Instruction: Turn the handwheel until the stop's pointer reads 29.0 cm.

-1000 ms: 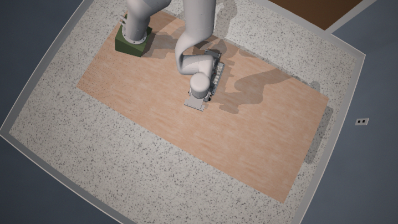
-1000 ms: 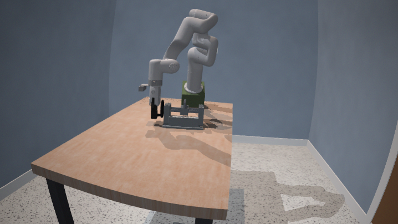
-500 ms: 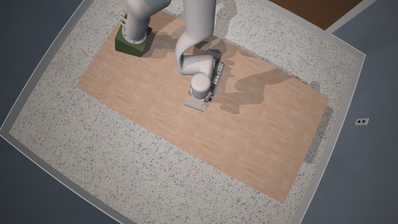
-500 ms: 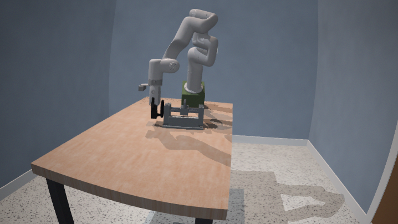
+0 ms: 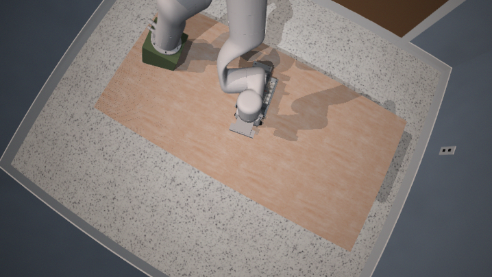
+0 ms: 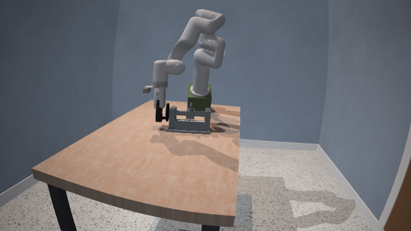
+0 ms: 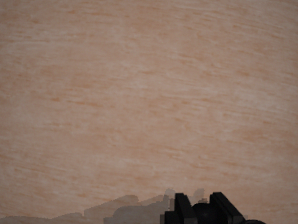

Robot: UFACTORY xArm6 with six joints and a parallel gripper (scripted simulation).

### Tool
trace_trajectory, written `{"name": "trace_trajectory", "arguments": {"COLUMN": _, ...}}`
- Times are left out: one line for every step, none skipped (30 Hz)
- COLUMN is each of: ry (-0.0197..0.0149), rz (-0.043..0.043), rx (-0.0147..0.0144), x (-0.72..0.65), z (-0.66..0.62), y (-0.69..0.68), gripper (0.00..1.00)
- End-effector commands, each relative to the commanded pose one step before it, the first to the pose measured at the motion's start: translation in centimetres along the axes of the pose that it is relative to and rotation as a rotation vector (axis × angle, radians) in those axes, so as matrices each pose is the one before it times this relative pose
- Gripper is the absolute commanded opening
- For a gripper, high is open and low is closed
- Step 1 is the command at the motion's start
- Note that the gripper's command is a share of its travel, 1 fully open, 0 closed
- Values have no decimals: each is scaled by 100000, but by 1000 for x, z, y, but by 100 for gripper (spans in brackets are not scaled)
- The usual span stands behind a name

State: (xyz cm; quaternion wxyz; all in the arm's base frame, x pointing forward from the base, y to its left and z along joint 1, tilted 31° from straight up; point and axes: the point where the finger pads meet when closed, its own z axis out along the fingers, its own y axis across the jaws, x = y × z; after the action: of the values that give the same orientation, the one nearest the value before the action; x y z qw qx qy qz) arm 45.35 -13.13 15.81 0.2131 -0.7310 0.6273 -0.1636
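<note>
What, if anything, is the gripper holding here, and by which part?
The gripper is shut on the black handwheel, gripping it by the handle that sticks out from its face; the exact contact is too small to see.

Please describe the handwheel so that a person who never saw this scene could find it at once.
On the wooden table, find the grey fixture before the arm's green base. The handwheel sits at its end away from the base, gripped by the gripper; only it is black and round.
</note>
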Motion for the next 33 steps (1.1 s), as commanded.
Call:
{"name": "trace_trajectory", "arguments": {"ry": 143, "rz": 3, "rx": 154, "x": 52, "z": -252, "y": -240, "gripper": 6}}
{"name": "trace_trajectory", "arguments": {"ry": -1, "rz": 0, "rx": 1, "x": 0, "z": -38, "y": -31, "gripper": 6}}
{"name": "trace_trajectory", "arguments": {"ry": -1, "rz": 0, "rx": 1, "x": 0, "z": -38, "y": -31, "gripper": 6}}
{"name": "trace_trajectory", "arguments": {"ry": -1, "rz": 0, "rx": 1, "x": 0, "z": -39, "y": -31, "gripper": 6}}
{"name": "trace_trajectory", "arguments": {"ry": 0, "rz": 0, "rx": 0, "x": 0, "z": -39, "y": -32, "gripper": 6}}
{"name": "trace_trajectory", "arguments": {"ry": 0, "rz": 0, "rx": 0, "x": 0, "z": 0, "y": 0, "gripper": 6}}
{"name": "trace_trajectory", "arguments": {"ry": 0, "rz": 0, "rx": 0, "x": 0, "z": 0, "y": 0, "gripper": 6}}
{"name": "trace_trajectory", "arguments": {"ry": 0, "rz": 0, "rx": 0, "x": 0, "z": -40, "y": -32, "gripper": 6}}
{"name": "trace_trajectory", "arguments": {"ry": 1, "rz": 0, "rx": -1, "x": 0, "z": -41, "y": -32, "gripper": 6}}
{"name": "trace_trajectory", "arguments": {"ry": 1, "rz": 0, "rx": -1, "x": 0, "z": -41, "y": -32, "gripper": 6}}
{"name": "trace_trajectory", "arguments": {"ry": 1, "rz": 0, "rx": -1, "x": 0, "z": -42, "y": -33, "gripper": 6}}
{"name": "trace_trajectory", "arguments": {"ry": 2, "rz": 0, "rx": -2, "x": 0, "z": -43, "y": -33, "gripper": 6}}
{"name": "trace_trajectory", "arguments": {"ry": 1, "rz": 0, "rx": -1, "x": 0, "z": -45, "y": -33, "gripper": 6}}
{"name": "trace_trajectory", "arguments": {"ry": -2, "rz": 0, "rx": 2, "x": 0, "z": -53, "y": -30, "gripper": 6}}
{"name": "trace_trajectory", "arguments": {"ry": -2, "rz": 0, "rx": 2, "x": 0, "z": -53, "y": -30, "gripper": 6}}
{"name": "trace_trajectory", "arguments": {"ry": -1, "rz": 0, "rx": 1, "x": 0, "z": -54, "y": -30, "gripper": 6}}
{"name": "trace_trajectory", "arguments": {"ry": -1, "rz": 0, "rx": 1, "x": 0, "z": -55, "y": -30, "gripper": 6}}
{"name": "trace_trajectory", "arguments": {"ry": 0, "rz": 0, "rx": 0, "x": 0, "z": -56, "y": -30, "gripper": 6}}
{"name": "trace_trajectory", "arguments": {"ry": 1, "rz": 0, "rx": -1, "x": 0, "z": -57, "y": -30, "gripper": 6}}
{"name": "trace_trajectory", "arguments": {"ry": 1, "rz": 0, "rx": -1, "x": 0, "z": -57, "y": -31, "gripper": 6}}
{"name": "trace_trajectory", "arguments": {"ry": 2, "rz": 0, "rx": -2, "x": 0, "z": -58, "y": -31, "gripper": 6}}
{"name": "trace_trajectory", "arguments": {"ry": 3, "rz": 1, "rx": -3, "x": 0, "z": -59, "y": -31, "gripper": 6}}
{"name": "trace_trajectory", "arguments": {"ry": 0, "rz": 0, "rx": 0, "x": 0, "z": 0, "y": 0, "gripper": 6}}
{"name": "trace_trajectory", "arguments": {"ry": 0, "rz": 0, "rx": 0, "x": 0, "z": 0, "y": 0, "gripper": 6}}
{"name": "trace_trajectory", "arguments": {"ry": -2, "rz": 0, "rx": 2, "x": 0, "z": -70, "y": -26, "gripper": 6}}
{"name": "trace_trajectory", "arguments": {"ry": -2, "rz": 0, "rx": 2, "x": 0, "z": -72, "y": -25, "gripper": 6}}
{"name": "trace_trajectory", "arguments": {"ry": -1, "rz": 0, "rx": 1, "x": 0, "z": -73, "y": -25, "gripper": 6}}
{"name": "trace_trajectory", "arguments": {"ry": 0, "rz": 0, "rx": 0, "x": 0, "z": -74, "y": -25, "gripper": 6}}
{"name": "trace_trajectory", "arguments": {"ry": 0, "rz": 0, "rx": 0, "x": 0, "z": -75, "y": -25, "gripper": 6}}
{"name": "trace_trajectory", "arguments": {"ry": 1, "rz": 0, "rx": -1, "x": 0, "z": -76, "y": -25, "gripper": 6}}
{"name": "trace_trajectory", "arguments": {"ry": 2, "rz": 0, "rx": -2, "x": 0, "z": -77, "y": -25, "gripper": 6}}
{"name": "trace_trajectory", "arguments": {"ry": 1, "rz": 0, "rx": -1, "x": 0, "z": -83, "y": -21, "gripper": 6}}
{"name": "trace_trajectory", "arguments": {"ry": -3, "rz": 0, "rx": 3, "x": 0, "z": -94, "y": -15, "gripper": 6}}
